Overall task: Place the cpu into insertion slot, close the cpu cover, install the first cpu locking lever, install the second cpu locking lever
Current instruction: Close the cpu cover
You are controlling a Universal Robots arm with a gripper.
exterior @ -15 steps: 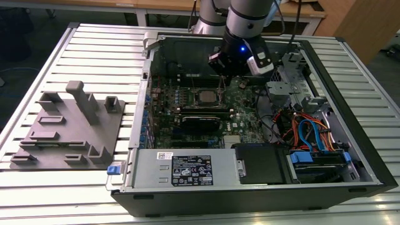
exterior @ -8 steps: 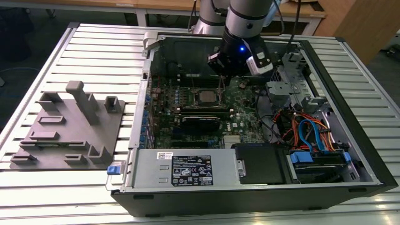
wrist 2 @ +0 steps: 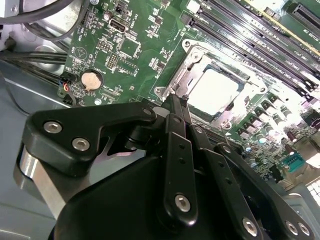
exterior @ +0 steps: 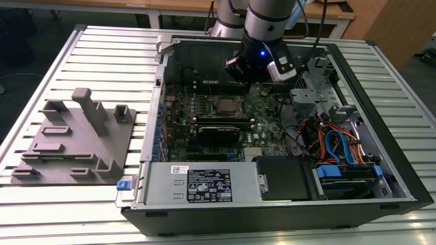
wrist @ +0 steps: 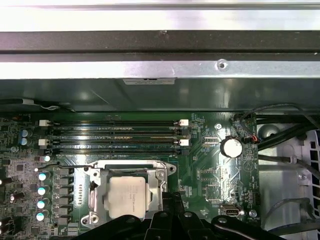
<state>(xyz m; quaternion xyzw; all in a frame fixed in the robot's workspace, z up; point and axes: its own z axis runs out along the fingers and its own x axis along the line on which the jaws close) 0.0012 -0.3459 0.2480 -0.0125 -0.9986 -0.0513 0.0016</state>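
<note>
Cpu (wrist: 128,196) sits in the slot (exterior: 212,105) on the green board (wrist: 210,175). The cover (wrist: 100,195) lies flat over it, with the chip top showing through the cut-out. I see a thin wire lever (wrist: 70,165) along the cover's edge on the side of the memory slots (wrist: 115,135); I cannot tell whether it is latched. Gripper (wrist 2: 175,102) hangs low over the board, fingers pressed together with nothing between them. Its tips are just beside one corner of the cover; contact unclear. In the exterior view the arm (exterior: 262,20) reaches down into the open case (exterior: 272,217).
</note>
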